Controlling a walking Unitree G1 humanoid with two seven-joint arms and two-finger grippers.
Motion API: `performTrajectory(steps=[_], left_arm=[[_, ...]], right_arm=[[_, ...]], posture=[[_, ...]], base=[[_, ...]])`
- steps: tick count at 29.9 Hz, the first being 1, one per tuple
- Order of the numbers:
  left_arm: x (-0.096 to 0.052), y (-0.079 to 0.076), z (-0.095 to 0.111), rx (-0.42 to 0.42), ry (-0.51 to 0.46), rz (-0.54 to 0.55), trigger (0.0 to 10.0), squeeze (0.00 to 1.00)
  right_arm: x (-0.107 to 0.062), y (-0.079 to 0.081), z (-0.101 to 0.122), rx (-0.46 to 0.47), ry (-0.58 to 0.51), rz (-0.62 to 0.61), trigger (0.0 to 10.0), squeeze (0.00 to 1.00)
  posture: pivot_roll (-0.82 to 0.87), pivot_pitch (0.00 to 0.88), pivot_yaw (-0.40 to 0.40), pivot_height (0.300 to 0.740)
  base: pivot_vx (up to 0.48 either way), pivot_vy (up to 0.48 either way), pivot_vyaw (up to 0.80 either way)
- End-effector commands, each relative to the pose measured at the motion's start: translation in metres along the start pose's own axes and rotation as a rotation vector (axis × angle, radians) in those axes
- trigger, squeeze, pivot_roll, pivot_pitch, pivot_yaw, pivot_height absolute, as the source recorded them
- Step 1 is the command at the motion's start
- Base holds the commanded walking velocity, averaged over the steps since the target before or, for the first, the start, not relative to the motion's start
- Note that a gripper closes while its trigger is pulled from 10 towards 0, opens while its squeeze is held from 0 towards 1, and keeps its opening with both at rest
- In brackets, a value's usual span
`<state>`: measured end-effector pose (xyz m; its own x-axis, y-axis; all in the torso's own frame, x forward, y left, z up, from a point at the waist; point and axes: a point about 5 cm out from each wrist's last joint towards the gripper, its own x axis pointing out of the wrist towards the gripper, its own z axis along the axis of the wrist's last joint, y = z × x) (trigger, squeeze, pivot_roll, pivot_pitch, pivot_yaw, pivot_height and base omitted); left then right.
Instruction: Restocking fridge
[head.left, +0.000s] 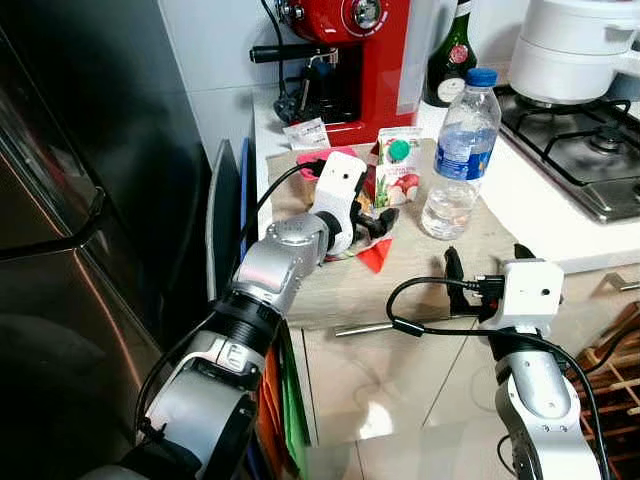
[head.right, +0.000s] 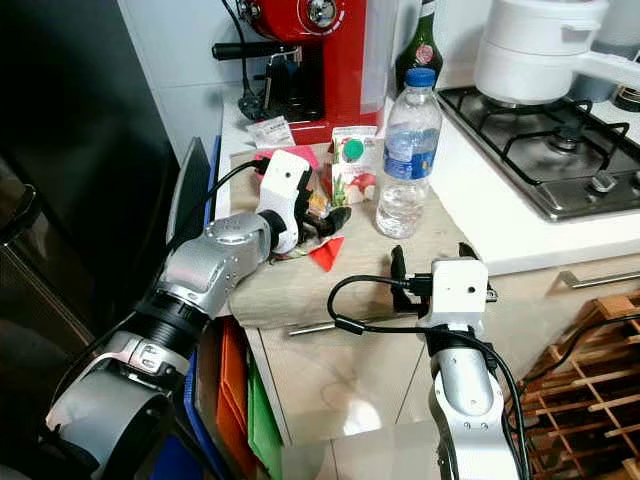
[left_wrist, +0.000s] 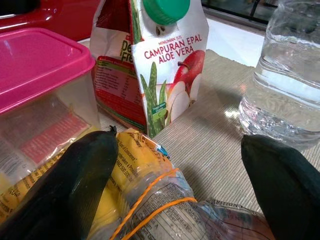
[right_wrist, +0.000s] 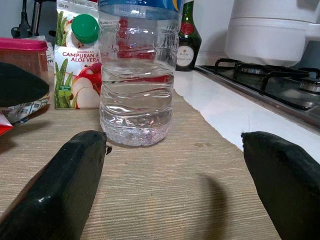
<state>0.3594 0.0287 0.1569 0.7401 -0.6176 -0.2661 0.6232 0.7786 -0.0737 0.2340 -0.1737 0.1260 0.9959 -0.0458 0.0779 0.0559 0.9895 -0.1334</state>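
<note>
On the woven mat (head.left: 420, 275) stand a clear water bottle (head.left: 455, 165) with a blue cap and an apple aloe vera juice carton (head.left: 398, 168) with a green cap. A pink-lidded clear container (left_wrist: 40, 65) sits beside the carton. In front of them lies a snack packet (left_wrist: 150, 200) with yellow print and an orange band. My left gripper (head.left: 375, 225) is open over that packet, one finger (left_wrist: 80, 185) resting on it. At the counter's front edge my right gripper (head.left: 487, 258) stands open, facing the water bottle (right_wrist: 137, 80), nothing between its fingers.
The dark fridge (head.left: 80, 200) stands shut on the left, with flat boards (head.left: 225, 210) leaning between it and the counter. A red coffee machine (head.left: 340, 50) and a green bottle (head.left: 452, 60) stand behind. A gas stove (head.left: 580, 140) with a white pot (head.left: 570, 45) is right. Wine rack (head.left: 615, 370) below.
</note>
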Motion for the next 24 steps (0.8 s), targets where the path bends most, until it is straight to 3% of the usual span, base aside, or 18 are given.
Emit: performTrajectory(steps=[1, 5, 12, 24], left_arm=[[-0.003, 0.001, -0.058, -0.059, 0.222, -0.006, 0.0, 0.00], [-0.004, 0.001, -0.054, -0.031, 0.184, -0.003, 0.0, 0.00], [-0.002, 0.001, -0.044, -0.061, 0.107, -0.002, 0.0, 0.00], [0.001, -0.011, -0.031, -0.043, 0.023, -0.083, 0.0, 0.00]], right_arm=[[0.003, 0.004, 0.003, 0.005, -0.010, 0.013, 10.0, 0.00], [0.003, 0.006, 0.001, 0.008, -0.006, 0.018, 10.0, 0.00], [0.002, 0.005, -0.001, 0.016, 0.004, 0.009, 10.0, 0.00], [0.003, 0.000, 0.000, 0.010, 0.001, -0.014, 10.0, 0.00]], posture=[[-0.09, 0.000, 0.092, 0.740], [-0.09, 0.000, 0.091, 0.740], [-0.09, 0.000, 0.097, 0.740], [-0.11, 0.000, 0.104, 0.740]], base=[[0.000, 0.000, 0.00], [0.000, 0.000, 0.00], [0.000, 0.000, 0.00], [0.000, 0.000, 0.00]])
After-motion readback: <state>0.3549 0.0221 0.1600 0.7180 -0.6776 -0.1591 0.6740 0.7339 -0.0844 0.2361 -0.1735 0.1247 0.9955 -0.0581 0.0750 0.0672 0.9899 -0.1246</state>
